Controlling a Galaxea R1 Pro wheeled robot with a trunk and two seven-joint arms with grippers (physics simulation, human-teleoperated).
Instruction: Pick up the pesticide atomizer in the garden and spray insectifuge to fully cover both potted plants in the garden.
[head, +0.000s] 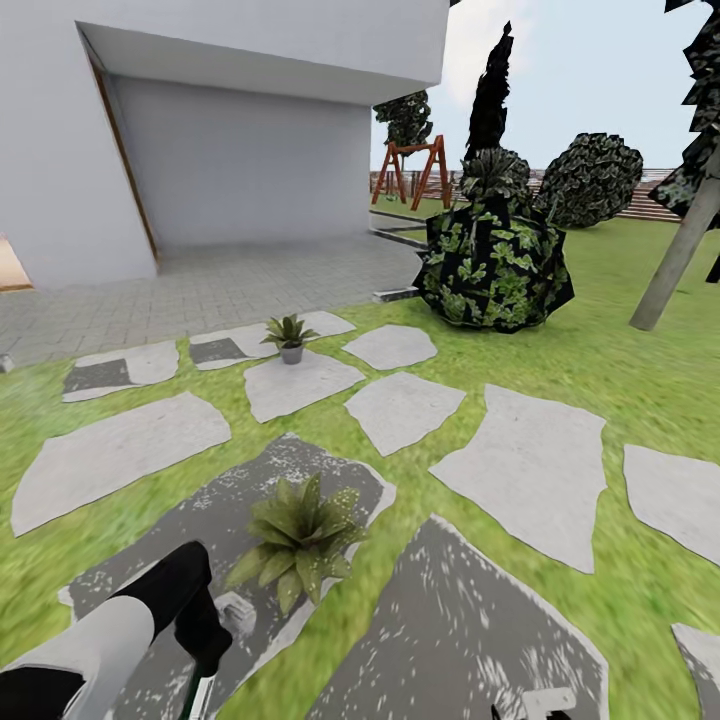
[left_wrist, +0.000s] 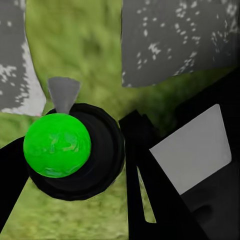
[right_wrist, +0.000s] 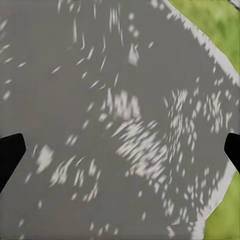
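Across the lawn (head: 620, 400) of the garden, irregular stepping stones are lying scattered, pale ones farther out and darker speckled ones close to the robot. On the near dark stone (head: 200, 540) one potted plant (head: 298, 540) is sitting, its pointed green leaves spreading just beyond the left arm (head: 110, 630); the second potted plant (head: 290, 336) is standing in its small grey pot on a pale stone (head: 300, 385) well beyond, near the paved apron of the white building (head: 230, 130). A round dark leafy bush (head: 494, 262) is rising to the right of that, with a red swing frame (head: 413, 170) and a slatted fence (head: 650, 200) showing behind it. In the left wrist view, the left gripper (left_wrist: 75, 160) is closing on the pesticide atomizer (left_wrist: 57, 145), seen end-on as a bright green round shape inside a dark ring with a pale grey nozzle pointing away, and the black fingers (left_wrist: 145, 170) are pressing in at both sides of it over grass. In the right wrist view, the right gripper (right_wrist: 120, 150) is hanging over a dark speckled stone (right_wrist: 110, 120), its two black fingertips (right_wrist: 10, 150) standing wide apart at opposite edges with nothing between them, and a strip of grass (right_wrist: 220, 25) is showing past the stone's edge
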